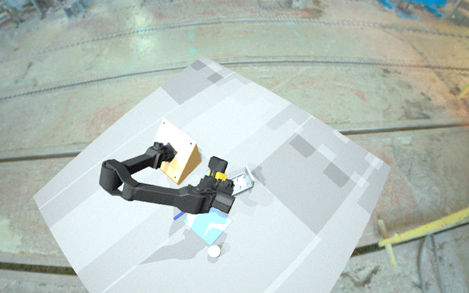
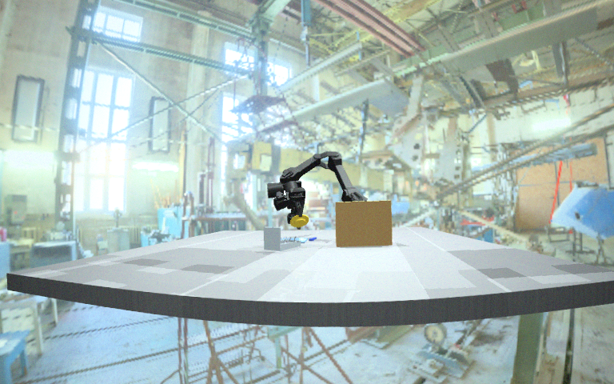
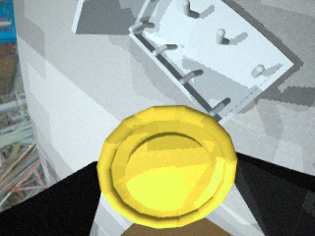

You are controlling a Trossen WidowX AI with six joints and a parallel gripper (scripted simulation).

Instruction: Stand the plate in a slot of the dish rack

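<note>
The yellow plate is held off the table, tilted steeply in the exterior view. My gripper is shut on the plate, with one black finger at each side of its rim; in the exterior view the gripper is above the tabletop. The light grey dish rack stands on the table, with rows of short pegs and a raised wall at one end. The plate is above and beside the rack, apart from it. The arm hides part of the rack in the top view.
A tan wedge-shaped block stands by the arm's base. A light blue and white square lies below the arm in the top view, with a blue stick beside it and a white round object near its corner.
</note>
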